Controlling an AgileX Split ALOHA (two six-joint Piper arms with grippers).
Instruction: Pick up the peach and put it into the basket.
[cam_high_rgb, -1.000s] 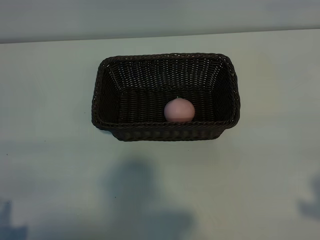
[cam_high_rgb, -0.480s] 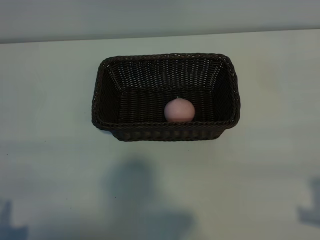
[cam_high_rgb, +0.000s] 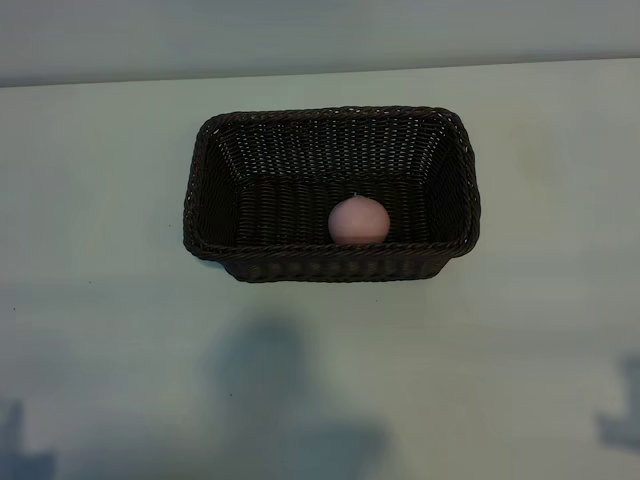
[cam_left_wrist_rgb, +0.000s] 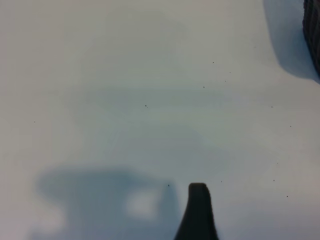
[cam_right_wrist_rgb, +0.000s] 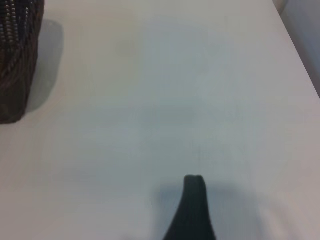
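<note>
Peach (cam_high_rgb: 359, 221) sits inside the basket (cam_high_rgb: 330, 263), against its near wall, centre frame, so the task looks done. Nearer, low in each wrist view, left gripper (cam_left_wrist_rgb: 198, 212) and right gripper (cam_right_wrist_rgb: 192, 207) stand wide, empty, over the table (cam_high_rgb: 520, 330).

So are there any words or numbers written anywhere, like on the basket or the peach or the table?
None: no words, numbers, labels or signs can be read in any view.
The basket is plain dark woven wicker.
The peach lying inside it is plain pink.
The table shows only shadows and a few tiny dark specks, not writing.
</note>
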